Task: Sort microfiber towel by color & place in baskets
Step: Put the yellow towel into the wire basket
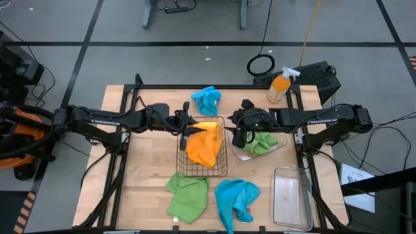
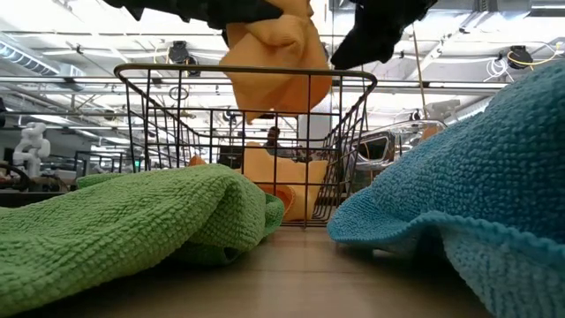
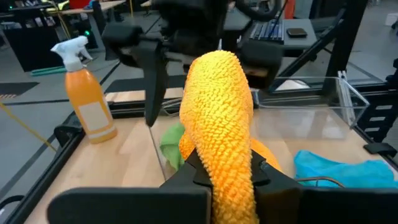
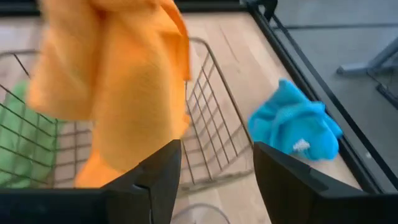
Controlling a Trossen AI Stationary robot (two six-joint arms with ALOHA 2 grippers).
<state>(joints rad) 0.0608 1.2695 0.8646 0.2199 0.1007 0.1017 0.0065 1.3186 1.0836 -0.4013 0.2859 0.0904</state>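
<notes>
Peering down, you see your left gripper [image 1: 186,134] clamped on an orange towel [image 1: 205,144] hanging over the wire basket [image 1: 221,170], its fingertips hidden by cloth, while your right gripper [image 1: 239,138] hovers spread and empty beside it.

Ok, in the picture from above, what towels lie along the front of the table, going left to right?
Green towel → blue towel → then the clear rectangular bin, with nothing visible in it.
</notes>
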